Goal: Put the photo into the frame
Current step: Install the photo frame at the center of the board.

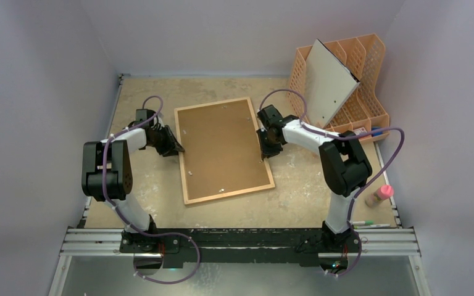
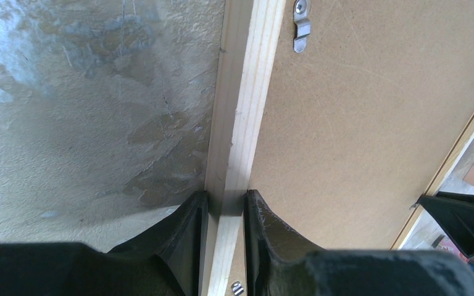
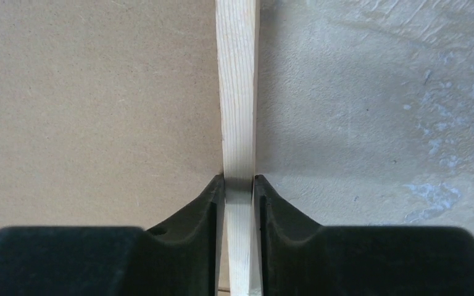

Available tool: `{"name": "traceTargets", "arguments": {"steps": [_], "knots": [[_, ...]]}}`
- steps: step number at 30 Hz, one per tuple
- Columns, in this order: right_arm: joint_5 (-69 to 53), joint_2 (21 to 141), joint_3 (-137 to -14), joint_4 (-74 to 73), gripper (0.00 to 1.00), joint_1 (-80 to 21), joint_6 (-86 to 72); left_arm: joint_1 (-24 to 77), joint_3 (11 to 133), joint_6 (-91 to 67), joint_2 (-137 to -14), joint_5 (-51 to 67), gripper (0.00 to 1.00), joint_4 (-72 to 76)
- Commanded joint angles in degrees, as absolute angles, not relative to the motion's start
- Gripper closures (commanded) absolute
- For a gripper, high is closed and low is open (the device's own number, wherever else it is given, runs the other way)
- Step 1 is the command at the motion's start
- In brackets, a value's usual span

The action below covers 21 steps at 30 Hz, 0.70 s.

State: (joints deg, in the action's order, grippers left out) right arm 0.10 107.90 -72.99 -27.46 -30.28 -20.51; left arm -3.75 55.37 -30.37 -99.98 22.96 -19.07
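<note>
Top external view: one frame [image 1: 229, 192] lies back-up mid-table, one brown backing panel [image 1: 222, 148] inside it. Two grippers: the left gripper [image 1: 178, 150] is pinched on its left rail, the right gripper [image 1: 264, 151] on its right rail. One orange organizer [image 1: 370, 61] holds one board [image 1: 330, 80]. Scuffed tan table [image 1: 296, 185], pale walls [image 1: 234, 31].

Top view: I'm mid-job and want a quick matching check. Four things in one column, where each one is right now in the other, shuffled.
Things
1. frame
2. left gripper
3. right gripper
4. white board

Places
A. leaning in the orange organizer
B. clamped on the frame's left rail
C. lying back-up on the table
D. clamped on the frame's right rail

Pairs: 1-C, 2-B, 3-D, 4-A
</note>
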Motion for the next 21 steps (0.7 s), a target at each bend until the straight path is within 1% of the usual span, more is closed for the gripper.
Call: {"name": "traceTargets", "arguments": {"steps": [1, 7, 9, 11, 12, 15, 18, 21], "knots": [[-1.68, 106.54, -72.05, -30.09, 0.68, -30.87, -22.15, -3.96, 53.72, -30.30, -101.36, 21.80, 0.80, -19.07], [2.49, 103.06, -75.27, -30.61, 0.46, -30.85, -26.78, -3.96, 53.20, -31.26, -100.61, 22.82, 0.76, -18.34], [3.14, 101.61, -76.08, -29.82, 0.36, -30.86, -27.55, -3.96, 53.06, -31.37, -100.32, 23.19, 0.71, -18.37], [4.26, 100.46, -76.57, -27.26, 0.32, -30.88, -27.64, -3.96, 52.83, -31.46, -99.64, 23.29, 0.67, -18.37], [3.39, 100.17, -76.67, -25.64, 0.31, -31.00, -27.35, -3.96, 52.70, -31.42, -99.34, 23.25, 0.64, -18.44], [-4.82, 100.53, -75.78, -20.70, 0.32, -31.14, -27.23, -3.96, 52.08, -31.46, -98.27, 22.94, 0.59, -18.57], [-12.45, 102.96, -75.90, -15.72, 0.36, -32.79, -28.06, -3.96, 51.01, -31.76, -97.07, 22.60, 0.57, -19.02], [-17.51, 107.32, -77.68, -12.56, 0.42, -35.99, -28.08, -3.96, 48.66, -32.41, -95.40, 22.79, 0.57, -19.06]]}}
